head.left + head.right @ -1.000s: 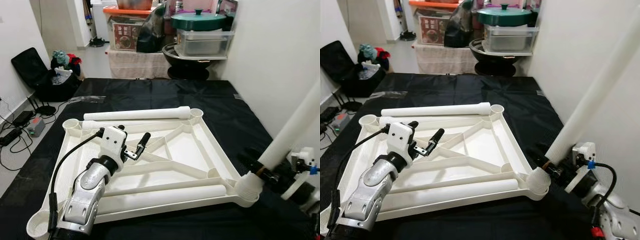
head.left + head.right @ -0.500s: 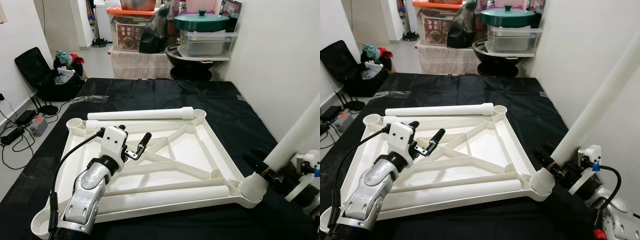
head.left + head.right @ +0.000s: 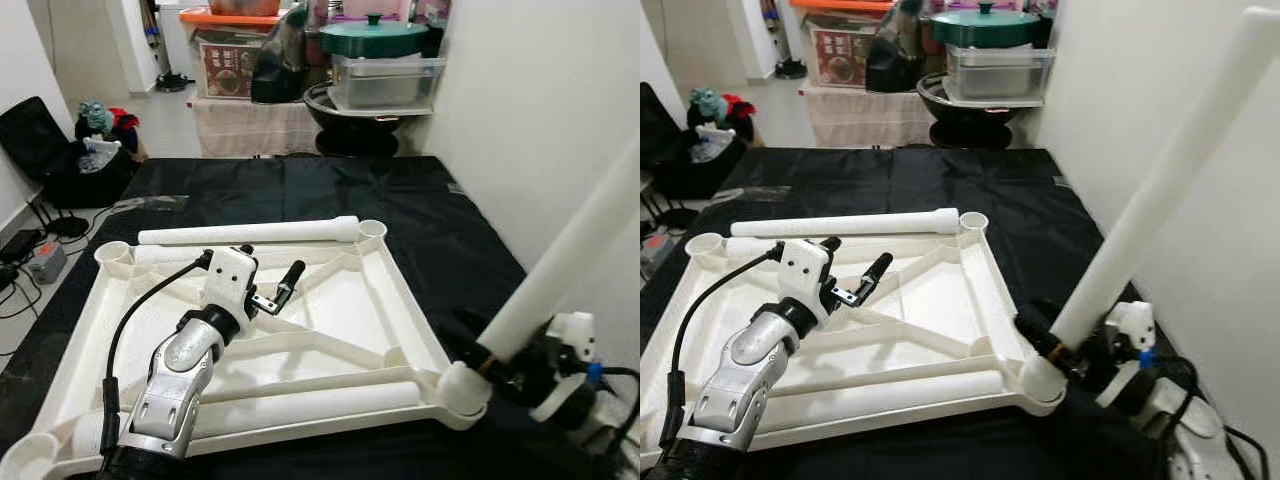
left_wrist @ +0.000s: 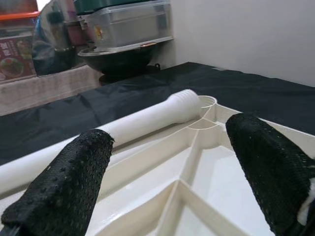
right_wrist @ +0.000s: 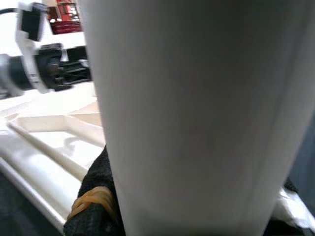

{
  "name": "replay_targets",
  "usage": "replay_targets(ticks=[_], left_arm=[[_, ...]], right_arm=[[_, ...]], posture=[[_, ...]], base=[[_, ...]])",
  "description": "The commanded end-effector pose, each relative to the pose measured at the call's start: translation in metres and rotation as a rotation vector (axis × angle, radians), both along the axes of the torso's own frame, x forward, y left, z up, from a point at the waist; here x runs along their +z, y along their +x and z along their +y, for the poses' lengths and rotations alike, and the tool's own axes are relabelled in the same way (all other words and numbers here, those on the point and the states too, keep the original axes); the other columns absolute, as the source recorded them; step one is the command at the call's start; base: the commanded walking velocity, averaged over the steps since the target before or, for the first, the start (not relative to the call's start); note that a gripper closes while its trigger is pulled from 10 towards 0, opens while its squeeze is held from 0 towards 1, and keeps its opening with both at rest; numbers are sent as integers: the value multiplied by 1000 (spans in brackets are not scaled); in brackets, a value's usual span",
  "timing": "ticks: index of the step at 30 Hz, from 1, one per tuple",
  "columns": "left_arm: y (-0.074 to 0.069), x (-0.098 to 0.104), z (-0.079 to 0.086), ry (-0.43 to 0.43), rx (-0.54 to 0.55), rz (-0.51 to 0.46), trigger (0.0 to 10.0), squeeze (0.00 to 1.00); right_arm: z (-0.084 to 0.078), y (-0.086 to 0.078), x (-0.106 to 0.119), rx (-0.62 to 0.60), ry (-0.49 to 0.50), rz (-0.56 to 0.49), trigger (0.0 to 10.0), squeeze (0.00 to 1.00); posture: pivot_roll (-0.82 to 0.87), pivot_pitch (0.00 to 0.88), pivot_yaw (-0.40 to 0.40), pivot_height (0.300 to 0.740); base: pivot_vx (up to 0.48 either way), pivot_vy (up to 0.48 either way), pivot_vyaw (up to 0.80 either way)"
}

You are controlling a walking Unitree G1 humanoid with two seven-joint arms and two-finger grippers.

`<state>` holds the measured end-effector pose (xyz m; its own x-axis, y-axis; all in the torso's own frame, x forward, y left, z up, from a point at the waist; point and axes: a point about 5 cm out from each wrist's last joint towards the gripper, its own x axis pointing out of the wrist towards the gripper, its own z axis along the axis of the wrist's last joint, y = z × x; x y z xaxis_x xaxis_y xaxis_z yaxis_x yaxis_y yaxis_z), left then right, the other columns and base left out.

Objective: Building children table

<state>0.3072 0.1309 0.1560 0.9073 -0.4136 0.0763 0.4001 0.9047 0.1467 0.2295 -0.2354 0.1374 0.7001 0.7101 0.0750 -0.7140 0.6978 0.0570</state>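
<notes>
Right eye view: right pincer [image 3: 1065, 352] grips table leg [image 3: 1160, 180].

Silver ribbed left arm [image 3: 175, 385], black cable looped alongside, white wrist housing. Left end effector [image 3: 272, 290]: black dimpled fingers [image 4: 66, 187]. Right end effector [image 3: 1065, 352]: white housing, blue tab, black cable.

The tabletop frame [image 3: 380, 300] and its loose legs [image 3: 250, 232] are cream white. The sheet [image 3: 330, 185] beneath is black. The left tool [image 3: 268, 285] has black, dimple-textured fingers [image 4: 64, 187]; the pot lid [image 3: 373, 38] is dark green.
</notes>
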Motion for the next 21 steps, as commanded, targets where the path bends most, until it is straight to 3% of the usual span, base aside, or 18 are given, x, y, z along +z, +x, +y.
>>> replay_targets(ticks=[1, 12, 21], left_arm=[[1, -2, 1, 4, 0, 3, 10000, 0], [2, -3, 2, 5, 4, 7, 10000, 0], [2, -2, 6, 8, 11, 6, 10000, 0]], right_arm=[[21, -7, -26, 77, 5, 128, 10000, 0], [18, -13, -28, 94, -13, 141, 10000, 0], [24, -18, -33, 167, -148, 145, 10000, 0]], posture=[[22, 0, -26, 740], [28, 0, -29, 740], [42, 0, -41, 740]], base=[[0, 0, 0], [0, 0, 0], [0, 0, 0]])
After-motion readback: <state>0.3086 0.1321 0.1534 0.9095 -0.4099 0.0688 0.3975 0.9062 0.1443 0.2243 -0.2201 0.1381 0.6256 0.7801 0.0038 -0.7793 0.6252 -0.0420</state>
